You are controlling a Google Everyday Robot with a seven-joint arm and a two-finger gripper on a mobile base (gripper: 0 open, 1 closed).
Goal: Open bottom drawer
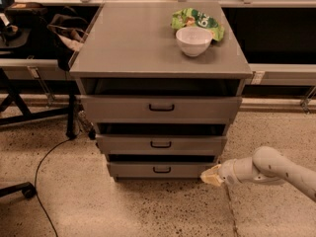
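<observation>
The bottom drawer [160, 170] is the lowest and narrowest grey front of the cabinet, with a small black bar handle [161, 170]. It sits slightly pulled out, with a dark gap above it. My gripper [211, 176] reaches in from the right on a white arm, low above the floor. Its cream-coloured tip is at the drawer front's right end, right of the handle.
The mid drawer [161, 144] and top drawer [161, 108] stand slightly open above. A white bowl [193, 41] and a green chip bag [197, 19] lie on the cabinet top [133, 43]. A black cable [47, 162] and a chair wheel [27, 189] are on the floor at left.
</observation>
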